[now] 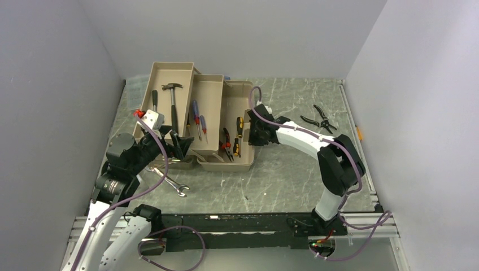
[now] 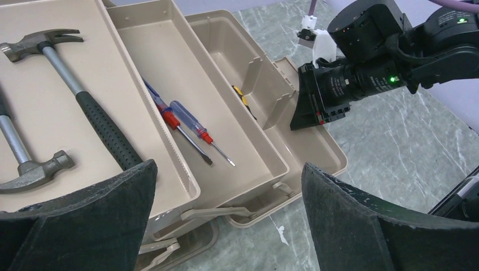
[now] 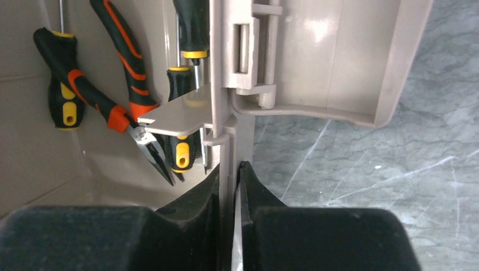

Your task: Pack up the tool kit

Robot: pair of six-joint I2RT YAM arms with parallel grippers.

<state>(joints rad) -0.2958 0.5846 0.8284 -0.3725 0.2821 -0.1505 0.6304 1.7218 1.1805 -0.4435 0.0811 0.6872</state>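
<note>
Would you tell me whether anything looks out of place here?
Yes: a steel wrench lies on the table in front of the toolbox, and black pliers lie off to its right, both outside it.

White arm shells (image 1: 299, 137), black joints (image 1: 339, 165), purple cables (image 1: 164, 164); left claw (image 2: 229, 220) matte black; green wrist LED (image 2: 391, 79).

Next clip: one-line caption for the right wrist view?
Right gripper pinches the open toolbox by its side wall, with pliers and screwdrivers lying inside.
</note>
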